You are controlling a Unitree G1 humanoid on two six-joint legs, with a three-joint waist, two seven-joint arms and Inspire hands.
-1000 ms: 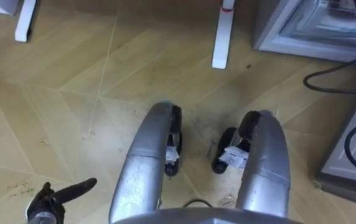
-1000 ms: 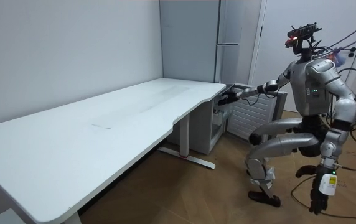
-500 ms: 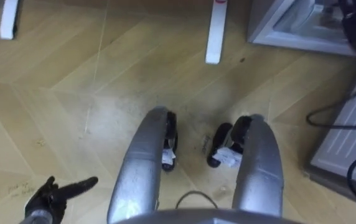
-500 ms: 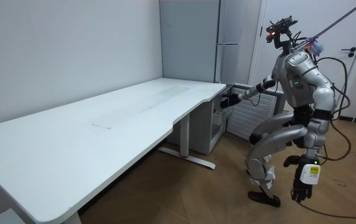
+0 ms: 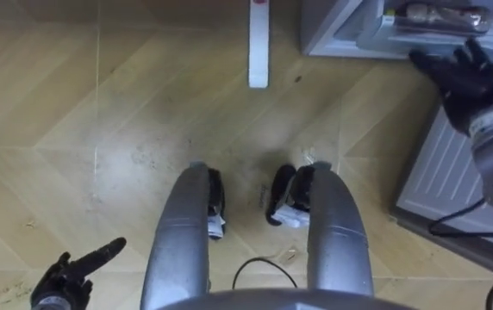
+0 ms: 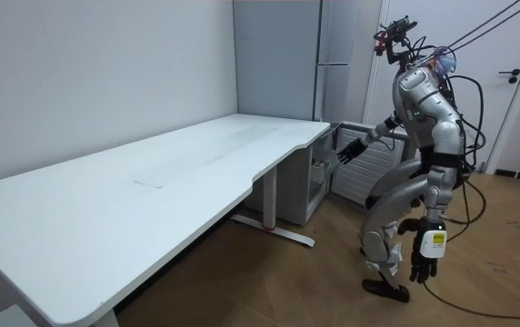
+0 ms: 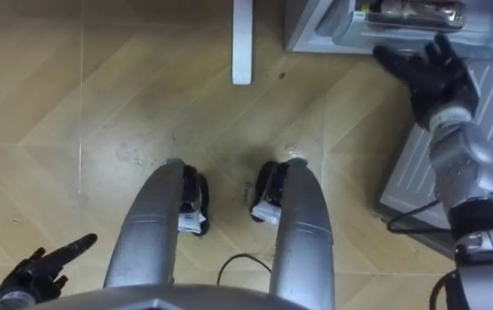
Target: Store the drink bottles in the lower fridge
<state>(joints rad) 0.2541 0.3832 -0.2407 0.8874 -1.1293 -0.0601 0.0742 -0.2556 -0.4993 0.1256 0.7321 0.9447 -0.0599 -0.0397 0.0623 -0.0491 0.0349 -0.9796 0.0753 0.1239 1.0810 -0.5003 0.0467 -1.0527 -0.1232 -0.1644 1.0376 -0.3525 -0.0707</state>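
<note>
The lower fridge (image 5: 343,34) stands open at the upper right, low beside the desk (image 6: 315,186). A drink bottle (image 5: 436,15) lies on its side on a shelf inside it. My right hand (image 5: 464,79) hovers just in front of that shelf, open with fingers spread and nothing in it. It is a little short of the bottle and not touching it. In the room view this hand (image 6: 349,152) is stretched toward the fridge. My left hand (image 5: 67,275) hangs low at my side, fingers relaxed and empty. I stand with knees bent, facing the fridge.
The fridge's white ribbed door (image 5: 453,172) stands swung open on my right. A white desk leg (image 5: 258,43) rests on the wooden floor ahead of my feet, under the big white desk (image 6: 151,182). The fridge's tall grey upper part rises above the open compartment.
My right hand has drawn back out of the fridge and stayed open. I have risen from a deep squat, and the head camera has shifted, bringing the fridge shelf and bottle into view.
</note>
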